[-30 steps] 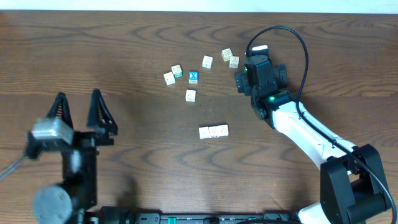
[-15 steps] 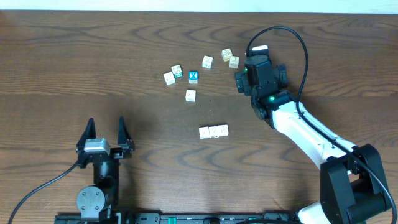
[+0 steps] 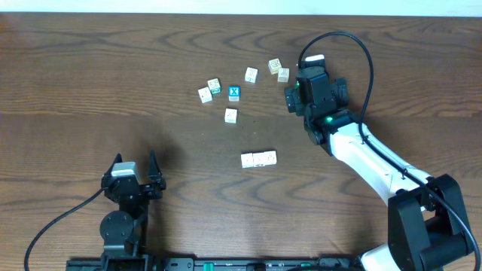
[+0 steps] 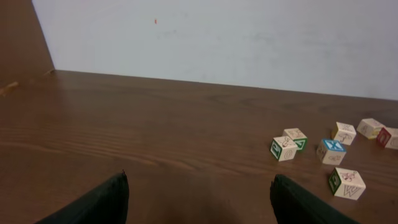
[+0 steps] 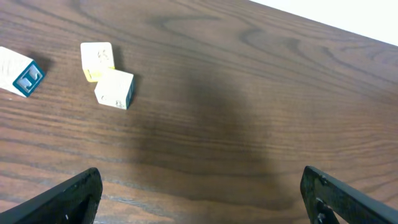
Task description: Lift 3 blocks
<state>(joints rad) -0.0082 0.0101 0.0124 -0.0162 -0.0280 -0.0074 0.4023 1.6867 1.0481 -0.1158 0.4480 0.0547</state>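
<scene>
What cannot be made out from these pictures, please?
Overhead: the prints on the row of three blocks are too small to read.
Left wrist: that row lies outside the frame; the red-faced block is cut by the right edge.
Right wrist: the teal-faced block is cut by the left edge; fingers of the right tool are mostly below the bottom edge.

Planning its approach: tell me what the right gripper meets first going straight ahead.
Likely nothing: only bare table lies ahead of the right gripper to the far edge. The closest block sits left of that line.
</scene>
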